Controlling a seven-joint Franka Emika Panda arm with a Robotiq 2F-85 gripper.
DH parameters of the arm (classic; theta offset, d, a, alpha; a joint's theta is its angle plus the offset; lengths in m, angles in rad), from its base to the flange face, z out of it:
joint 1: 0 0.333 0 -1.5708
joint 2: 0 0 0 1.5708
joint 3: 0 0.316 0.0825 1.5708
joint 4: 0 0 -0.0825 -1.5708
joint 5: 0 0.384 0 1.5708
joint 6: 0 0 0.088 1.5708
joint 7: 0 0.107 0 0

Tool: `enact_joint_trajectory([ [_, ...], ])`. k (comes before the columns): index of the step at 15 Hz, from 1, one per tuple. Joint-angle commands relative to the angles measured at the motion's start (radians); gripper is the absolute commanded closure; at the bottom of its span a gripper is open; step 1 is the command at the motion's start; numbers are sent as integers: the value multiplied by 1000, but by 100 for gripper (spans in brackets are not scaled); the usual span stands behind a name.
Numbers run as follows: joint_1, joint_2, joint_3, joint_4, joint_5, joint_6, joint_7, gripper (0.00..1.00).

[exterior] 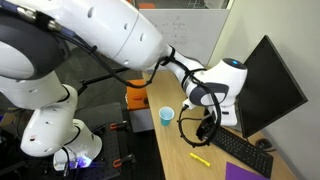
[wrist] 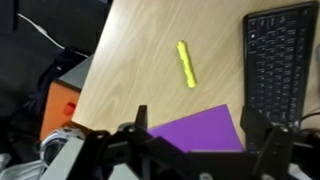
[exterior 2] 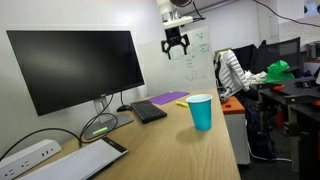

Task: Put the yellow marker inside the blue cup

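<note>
The arm reaches out over the wooden desk [exterior: 170,140] with its wrist bent downward, so the gripper [exterior 2: 176,46] hangs fingers-down, well above the keyboard [exterior 2: 148,110] and touching nothing. The fingers [wrist: 141,122] stand wide apart with nothing between them.

The yellow marker [wrist: 186,63] lies flat on bare wood beside the keyboard's long edge, near it but not touching, and runs roughly along that edge. In an exterior view the marker [exterior: 200,158] shows as a small yellow sliver between the keyboard and the desk's edge, below the gripper and to one side.

The blue cup [exterior: 166,116] stands upright, farther from the keyboard than the marker is and well apart from it. From across the desk the cup [exterior 2: 200,111] looms large in the foreground.

The wrist view gives the marker most plainly, and a purple pad [wrist: 195,130] just beside one end of the keyboard. Only the exterior views take in the cup and the black monitor [exterior 2: 75,68] standing behind the keyboard. One of them also shows how high the gripper hangs.
</note>
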Motion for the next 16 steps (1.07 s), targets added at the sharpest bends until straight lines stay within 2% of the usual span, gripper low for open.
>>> enact_joint_trajectory([
  [1, -11, 112, -40, 60, 77, 21, -113, 0],
  [4, -10, 209, -69, 81, 104, 88, -211, 0],
  [9, 5, 380, -81, 124, 143, 332, -253, 0],
  [11, -11, 439, -56, 159, 226, 330, -312, 0],
  [16, -8, 551, -90, 233, 305, 317, -407, 0],
])
